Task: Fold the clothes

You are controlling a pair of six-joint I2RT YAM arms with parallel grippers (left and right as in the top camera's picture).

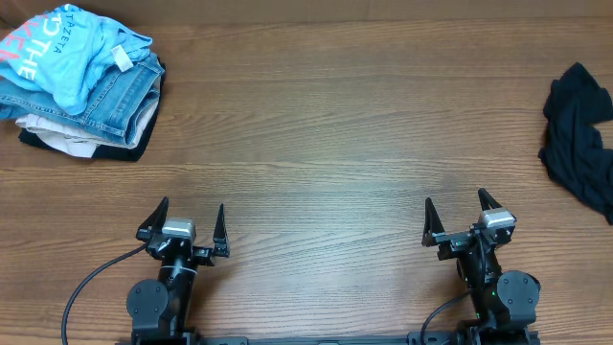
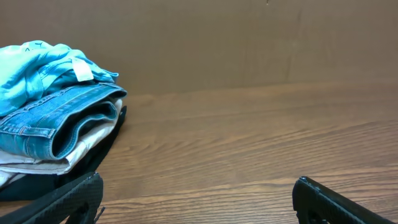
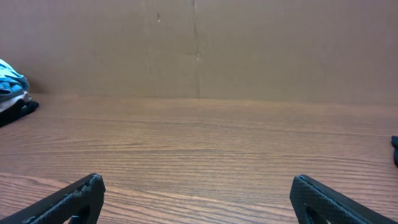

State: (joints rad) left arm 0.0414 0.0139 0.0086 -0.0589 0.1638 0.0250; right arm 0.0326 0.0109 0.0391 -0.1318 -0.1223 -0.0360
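A crumpled dark navy garment (image 1: 581,139) lies at the right edge of the table. A stack of folded clothes (image 1: 81,81), with a light blue printed shirt on top, jeans and pale items under it, sits at the far left; it also shows in the left wrist view (image 2: 59,121). My left gripper (image 1: 190,218) is open and empty near the front edge, far from both. My right gripper (image 1: 456,213) is open and empty near the front edge, left of the dark garment. Both wrist views show fingertips with bare wood (image 2: 198,193) (image 3: 198,190) between them.
The wooden table (image 1: 326,144) stretches between the stack and the dark garment. A brown cardboard wall (image 3: 199,43) stands behind the table. A sliver of the dark garment (image 3: 395,149) shows at the right edge of the right wrist view.
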